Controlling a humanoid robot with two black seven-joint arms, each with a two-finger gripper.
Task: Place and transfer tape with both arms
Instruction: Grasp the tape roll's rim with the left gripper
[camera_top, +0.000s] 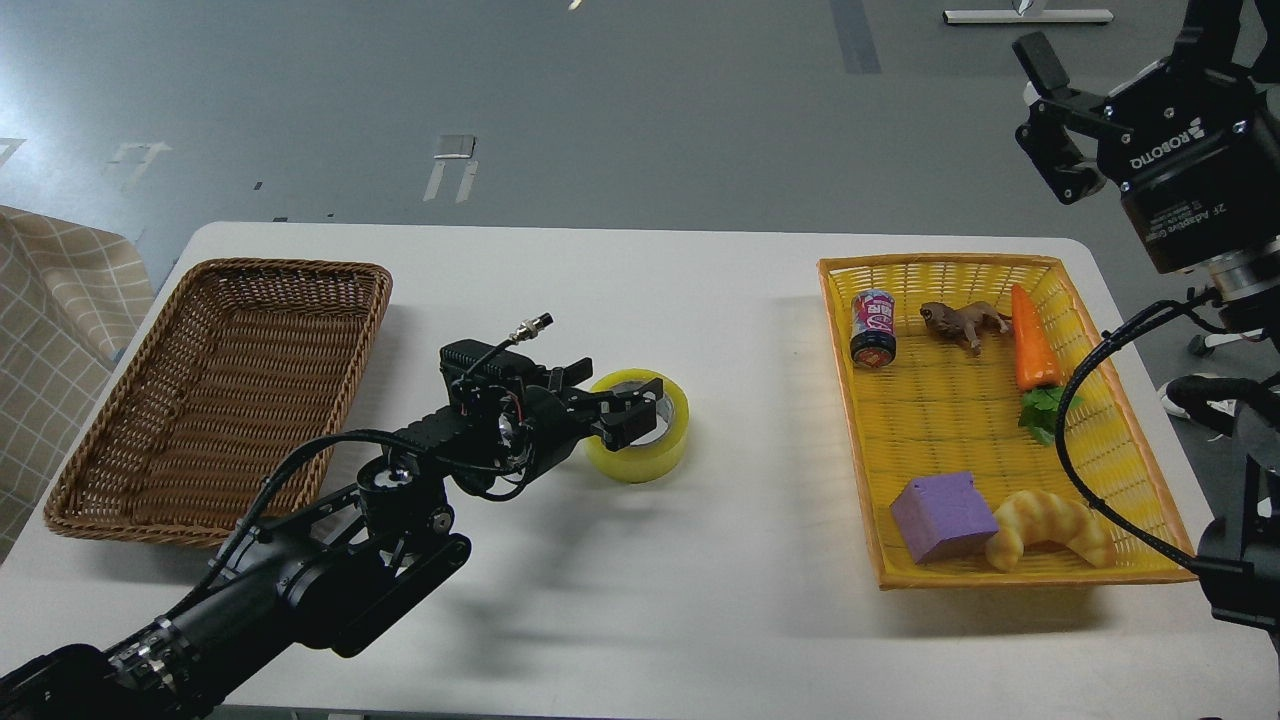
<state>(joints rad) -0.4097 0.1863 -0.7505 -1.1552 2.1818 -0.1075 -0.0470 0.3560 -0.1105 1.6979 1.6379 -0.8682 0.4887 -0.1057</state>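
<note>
White table: toy-filled yellow basket

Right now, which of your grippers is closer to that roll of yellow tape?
The left. My left gripper is right at the translucent yellow tape roll, fingers over its near rim. My right gripper hangs high up, far off to the right.

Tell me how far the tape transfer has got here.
Done: the tape sits on the table, outside the yellow basket. In hand: the left gripper is at the roll, grasp unconfirmed. Left: lifting it into the wicker basket. The right gripper hangs open, away.
</note>
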